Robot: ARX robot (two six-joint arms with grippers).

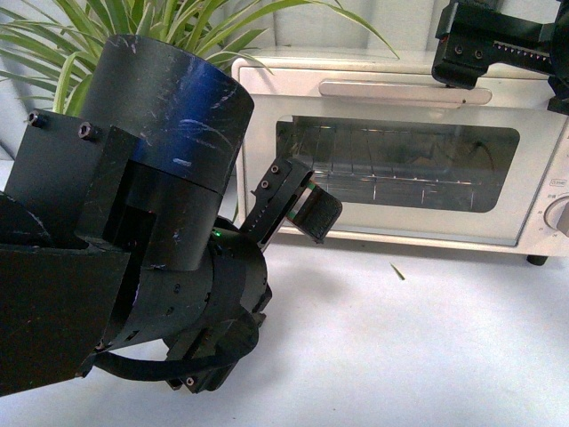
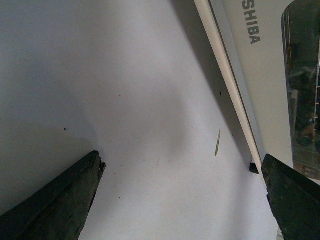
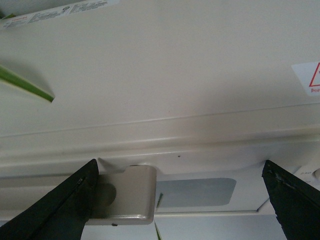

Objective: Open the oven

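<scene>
The cream-white oven (image 1: 400, 147) stands at the back right, its glass door shut and its silver bar handle (image 1: 404, 89) across the top. My right gripper (image 1: 508, 82) hovers open over the handle's right end. In the right wrist view the handle's end (image 3: 127, 195) lies just inside one finger (image 3: 60, 210) of the right gripper (image 3: 177, 205), with the oven's top (image 3: 160, 65) behind. My left gripper (image 1: 298, 203) is open, low in front of the door's left corner. In the left wrist view the left gripper (image 2: 182, 195) holds nothing, beside the oven's lettered front (image 2: 251, 22).
A leafy green plant (image 1: 80, 36) stands behind the left arm (image 1: 133, 231), which fills the left foreground. The white table (image 1: 418, 347) spreads out before the oven, with a small green sliver (image 1: 397, 271) on it. A knob (image 1: 560, 213) sits at the oven's right edge.
</scene>
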